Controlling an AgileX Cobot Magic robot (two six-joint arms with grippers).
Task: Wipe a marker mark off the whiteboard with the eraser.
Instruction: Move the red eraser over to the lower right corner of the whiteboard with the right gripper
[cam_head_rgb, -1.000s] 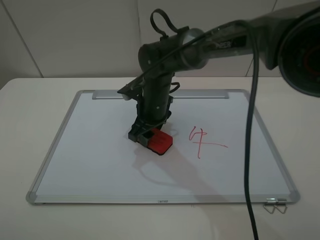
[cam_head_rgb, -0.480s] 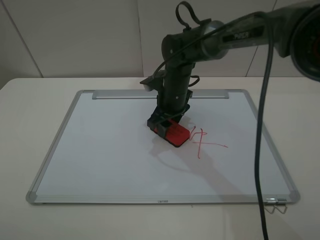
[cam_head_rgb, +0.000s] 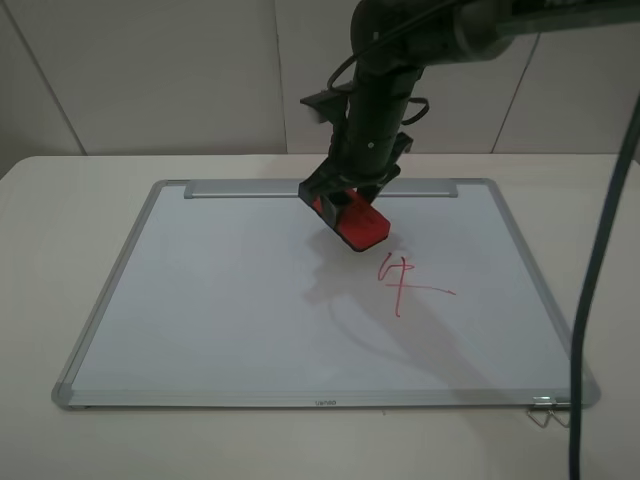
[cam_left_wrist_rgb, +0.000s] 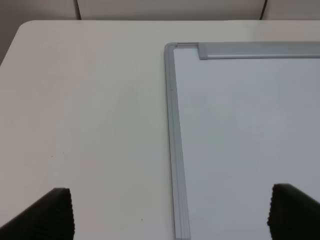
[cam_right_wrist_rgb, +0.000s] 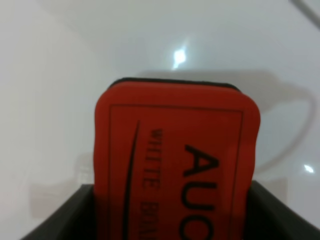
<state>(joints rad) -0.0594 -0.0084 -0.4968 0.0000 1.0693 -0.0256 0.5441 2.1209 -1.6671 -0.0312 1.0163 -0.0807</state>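
The whiteboard (cam_head_rgb: 220, 300) lies flat on the table, its tray strip (cam_head_rgb: 240, 189) along the far edge. My right gripper (cam_head_rgb: 345, 203) is shut on the red eraser (cam_head_rgb: 357, 223) and holds it tilted in the air over the board's far middle. The right wrist view shows the eraser (cam_right_wrist_rgb: 175, 160) lettered side up between dark fingers (cam_right_wrist_rgb: 65, 215). The only red mark (cam_head_rgb: 402, 280) on the board has a long horizontal tail, just right of and nearer than the eraser. My left gripper (cam_left_wrist_rgb: 172, 212) hangs open in the air short of the board's near side, facing its left frame (cam_left_wrist_rgb: 172, 125).
A white table (cam_head_rgb: 60, 220) surrounds the board. A black cable (cam_head_rgb: 590, 300) hangs down the right side. A wire clip (cam_head_rgb: 550, 412) lies at the board's near right corner. A white wall stands behind the table.
My right gripper has carried the eraser from the board's middle to the right, then lifted it off the surface toward the far edge. The tailed red mark is unchanged.
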